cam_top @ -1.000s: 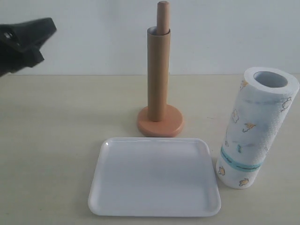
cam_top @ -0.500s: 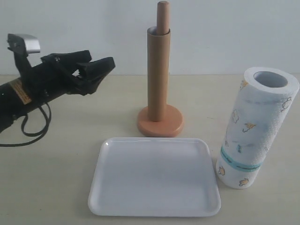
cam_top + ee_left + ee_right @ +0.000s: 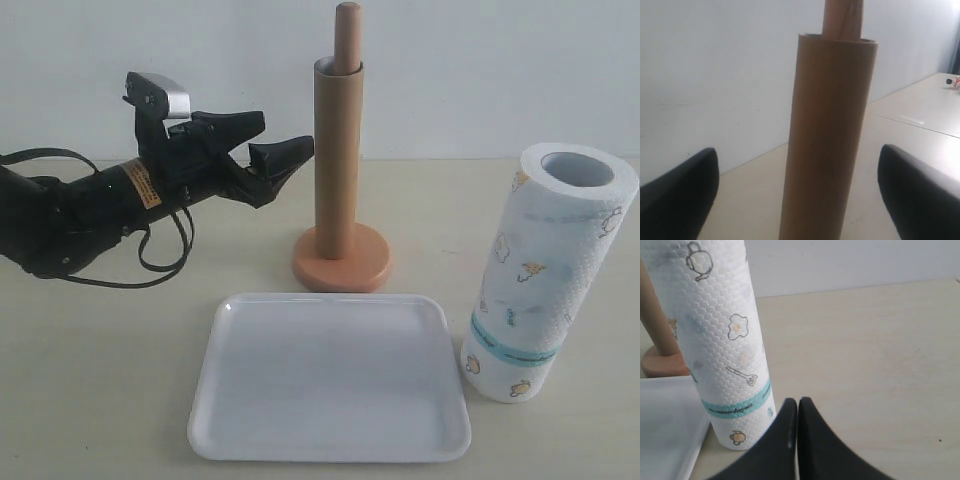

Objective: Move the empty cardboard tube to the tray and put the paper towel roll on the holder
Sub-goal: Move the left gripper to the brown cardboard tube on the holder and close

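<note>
**Work surface.** A pale beige table (image 3: 100, 350) stands in front of a plain white wall.

**Holder.** The orange-tan wooden stand with a round disc base (image 3: 342, 265) sits at far centre. The long brown hollow cardboard tube (image 3: 337, 160) stands upright, sleeved over the stand's rod. Only the rounded rod tip shows above the tube's upper rim.

**Tray.** The flat white rectangular tray with rounded corners (image 3: 330, 300) lies at near centre, just nearer than the disc base, with nothing on it.

**Roll.** The thick white embossed paper towel roll with small cartoon prints (image 3: 545, 280) stands on end at the right, its teal band towards the lower end. It is just beside the tray's right edge; contact cannot be confirmed from this angle.

**Left gripper** (image 3: 285, 135). The black arm reaches in from the left at the height of the tube's upper half. Its 2 fingers are spread wide. The wrist view shows the tube between them, with clear gaps on both sides.

**Right gripper** (image 3: 797, 402). It sits well above the table near the roll. Its 2 fingers are pressed together and hold nothing.
</note>
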Motion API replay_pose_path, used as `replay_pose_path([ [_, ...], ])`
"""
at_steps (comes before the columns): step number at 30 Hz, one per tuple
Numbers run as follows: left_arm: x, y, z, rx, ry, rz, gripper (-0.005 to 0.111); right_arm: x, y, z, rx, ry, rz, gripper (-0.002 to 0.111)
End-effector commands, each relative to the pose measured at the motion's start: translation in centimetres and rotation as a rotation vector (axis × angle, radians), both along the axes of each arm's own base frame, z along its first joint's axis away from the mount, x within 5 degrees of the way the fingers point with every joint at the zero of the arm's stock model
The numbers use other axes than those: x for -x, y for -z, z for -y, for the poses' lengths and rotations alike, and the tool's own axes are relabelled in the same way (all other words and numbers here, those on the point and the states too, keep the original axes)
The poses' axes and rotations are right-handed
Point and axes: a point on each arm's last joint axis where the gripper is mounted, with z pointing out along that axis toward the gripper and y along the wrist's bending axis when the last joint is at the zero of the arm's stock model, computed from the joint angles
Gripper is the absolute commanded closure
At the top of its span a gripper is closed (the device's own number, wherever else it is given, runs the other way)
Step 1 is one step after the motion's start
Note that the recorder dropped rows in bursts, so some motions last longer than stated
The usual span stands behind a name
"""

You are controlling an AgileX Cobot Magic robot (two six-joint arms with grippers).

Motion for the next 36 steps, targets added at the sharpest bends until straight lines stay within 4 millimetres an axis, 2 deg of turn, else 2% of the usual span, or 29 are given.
replay_pose_path([
  [1, -0.6, 1.1, 0.4, -0.001, 0.000, -0.010, 0.026, 0.0, -0.1, 0.0, 0.002, 0.005, 0.010, 0.108],
  [7, -1.1, 2.9, 0.7, 0.025, 0.019, -0.018, 0.026, 0.0, -0.1, 0.0, 0.002, 0.005, 0.010, 0.108],
  [13, -1.1, 3.7, 1.1, -0.038, 0.025, 0.031, 0.026, 0.0, -0.1, 0.0, 0.002, 0.005, 0.010, 0.108],
  [20, -0.4, 3.5, 3.1, -0.094, 0.031, 0.131, 0.026, 0.0, -0.1, 0.0, 0.002, 0.005, 0.010, 0.108],
  [25, -0.6, 3.3, 3.4, -0.060, -0.027, 0.119, 0.026, 0.0, -0.1, 0.0, 0.002, 0.005, 0.010, 0.108],
  [36, 0.0, 3.0, 4.9, -0.054, 0.011, 0.134, 0.026, 0.0, -0.1, 0.0, 0.002, 0.005, 0.010, 0.108],
])
